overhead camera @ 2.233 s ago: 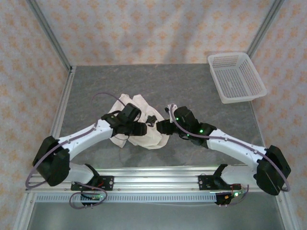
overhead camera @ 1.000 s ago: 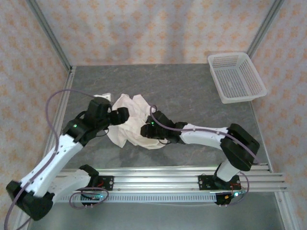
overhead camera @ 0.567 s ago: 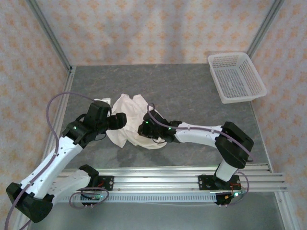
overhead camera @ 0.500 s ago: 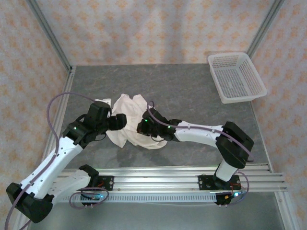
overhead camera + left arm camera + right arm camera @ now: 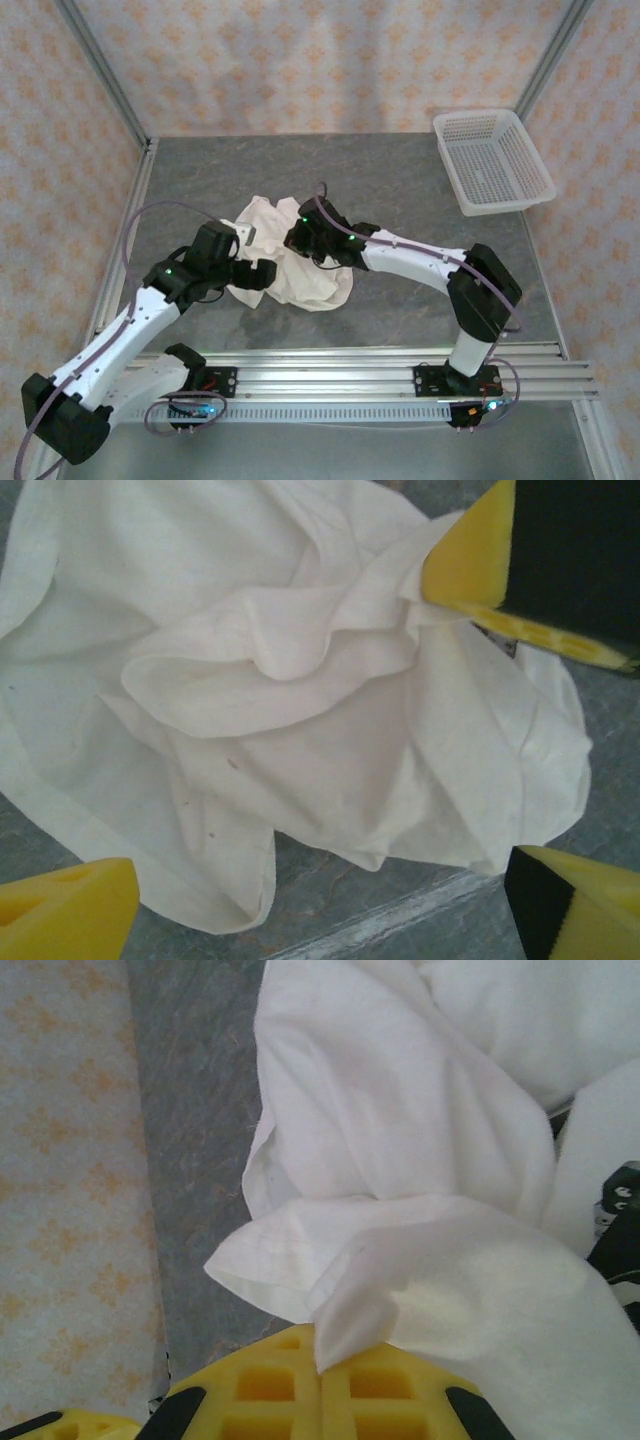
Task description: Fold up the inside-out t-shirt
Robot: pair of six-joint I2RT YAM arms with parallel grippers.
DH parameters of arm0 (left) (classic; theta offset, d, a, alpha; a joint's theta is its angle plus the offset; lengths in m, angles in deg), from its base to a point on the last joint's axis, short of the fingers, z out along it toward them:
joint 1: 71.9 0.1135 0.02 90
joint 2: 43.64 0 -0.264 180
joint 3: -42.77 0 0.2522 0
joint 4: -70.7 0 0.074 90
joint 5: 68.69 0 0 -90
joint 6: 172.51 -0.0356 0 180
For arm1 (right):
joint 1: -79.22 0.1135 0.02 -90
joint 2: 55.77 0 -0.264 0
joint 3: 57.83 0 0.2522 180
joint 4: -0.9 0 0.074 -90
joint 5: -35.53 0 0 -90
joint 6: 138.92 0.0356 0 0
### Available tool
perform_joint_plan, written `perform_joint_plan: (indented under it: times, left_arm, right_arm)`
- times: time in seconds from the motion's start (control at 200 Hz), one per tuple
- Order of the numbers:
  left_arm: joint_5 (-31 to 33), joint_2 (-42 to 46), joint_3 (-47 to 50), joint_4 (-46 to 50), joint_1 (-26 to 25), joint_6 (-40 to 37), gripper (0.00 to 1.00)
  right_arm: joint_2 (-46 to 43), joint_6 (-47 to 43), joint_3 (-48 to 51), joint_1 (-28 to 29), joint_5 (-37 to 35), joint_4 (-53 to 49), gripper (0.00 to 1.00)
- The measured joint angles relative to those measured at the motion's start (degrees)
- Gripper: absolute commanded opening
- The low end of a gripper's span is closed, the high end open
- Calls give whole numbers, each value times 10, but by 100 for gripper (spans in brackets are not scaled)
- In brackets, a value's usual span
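Grey table [image 5: 400, 180]: crumpled white t-shirt [image 5: 305, 285]; right fingers [image 5: 270, 1388] pinching its fold, left fingers [image 5: 60, 910] wide above it.

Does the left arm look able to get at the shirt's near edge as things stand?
Probably yes: the left end effector hangs open just above the shirt, with nothing between them. The right end effector pinches cloth farther back.

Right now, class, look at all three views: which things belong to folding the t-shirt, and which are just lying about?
Belongs to the job:
inside-out t-shirt
right end effector, shut on a fold of it
left end effector, open at its left edge

Just lying about:
white mesh basket, at the far right corner of the table
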Motion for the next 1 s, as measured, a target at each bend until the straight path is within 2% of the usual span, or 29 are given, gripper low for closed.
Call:
perform_joint_plan:
  times: [0.275,0.36,0.415,0.48,0.52,0.766,1.001]
  left_arm:
    - [25,-112,5,-97,-1,-15,78]
    - [33,-139,12,-128,-1,-20,66]
    - [37,-151,15,-143,-2,-28,63]
    - [40,-166,15,-159,-6,-40,46]
    - [41,-172,15,-165,-9,-47,42]
    - [23,-213,5,-177,-11,-110,47]
    - [-8,-220,3,-177,-11,-130,55]
  right_arm:
    - [8,-25,-25,-5,59,-43,3]
    - [8,-30,-28,-5,68,-49,3]
    - [9,-32,-30,-5,71,-53,3]
    - [9,-33,-32,-6,76,-57,3]
    - [10,-35,-34,-6,79,-60,3]
    - [12,-41,-42,-10,91,-72,4]
    - [12,-49,-48,-14,99,-89,3]
